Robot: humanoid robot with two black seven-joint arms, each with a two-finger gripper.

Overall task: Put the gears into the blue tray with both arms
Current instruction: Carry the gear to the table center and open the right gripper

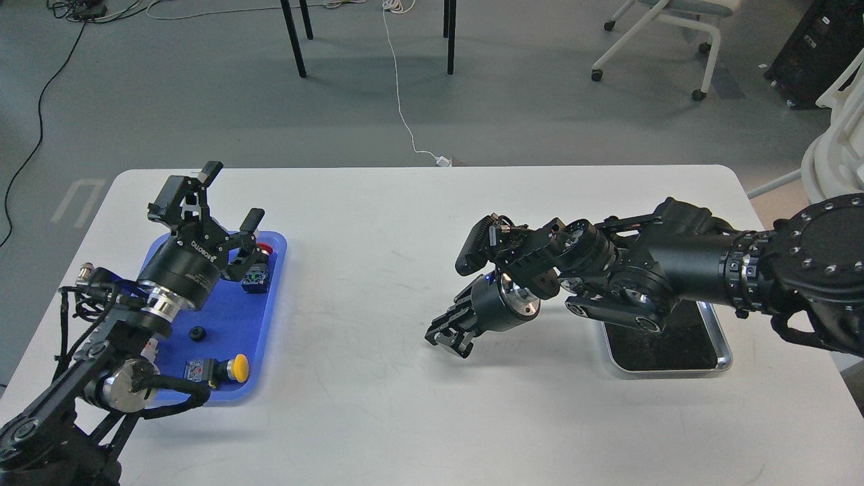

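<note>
The blue tray (233,317) lies at the table's left side. One small black gear (197,333) rests on its floor, near the left arm's wrist. My left gripper (231,196) hovers over the tray's far end, fingers spread wide open with nothing between them. My right gripper (449,341) hangs low over the bare tabletop at centre-right, pointing down and left. Its dark fingers sit close together, and I cannot tell whether they hold anything. No other gear can be made out.
In the blue tray lie a yellow-capped push-button switch (226,370) at the near end and a red-capped one (258,270) under the left gripper. A silver tray with black lining (722,354) sits beneath the right forearm. The table's far edge lies behind both arms.
</note>
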